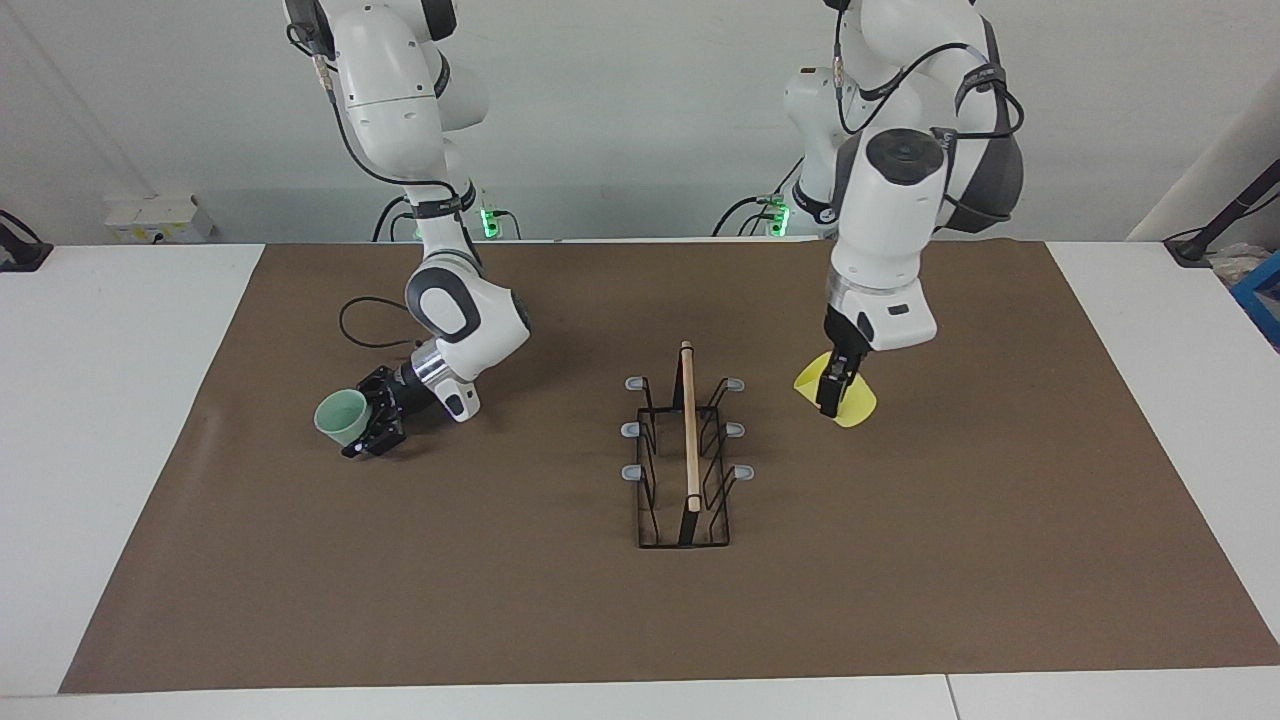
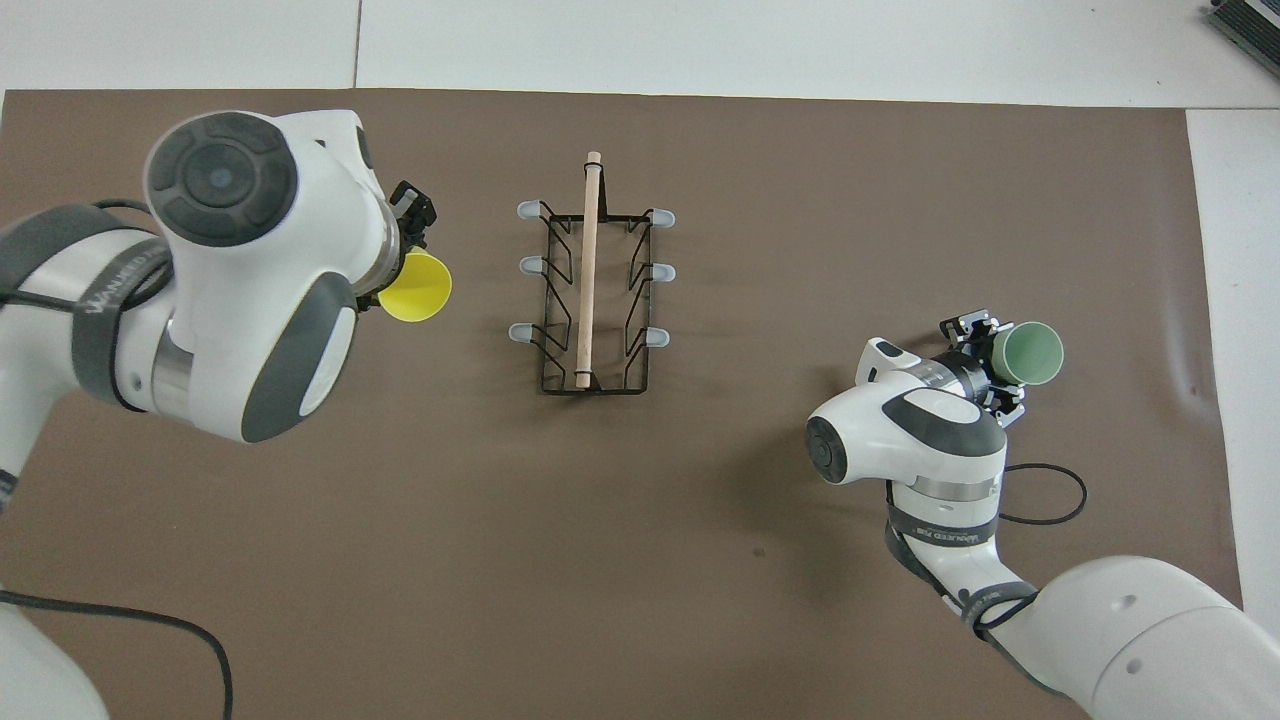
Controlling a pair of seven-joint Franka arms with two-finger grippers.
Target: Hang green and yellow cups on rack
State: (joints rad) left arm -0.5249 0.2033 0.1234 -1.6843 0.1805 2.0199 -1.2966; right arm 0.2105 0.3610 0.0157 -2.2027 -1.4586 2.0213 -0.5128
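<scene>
The black wire rack with its wooden bar stands upright mid-mat, all grey-tipped prongs bare; it also shows in the overhead view. My right gripper is closing on the mint green cup, lying on its side on the mat toward the right arm's end, mouth pointing away from the rack. My left gripper is shut on the wall of the yellow cup, tilted high over the mat beside the rack at the left arm's end, mouth toward the rack.
A brown mat covers the white table. A black cable loop lies on the mat near the right arm's wrist. A white box and a blue object sit at the table's ends, off the mat.
</scene>
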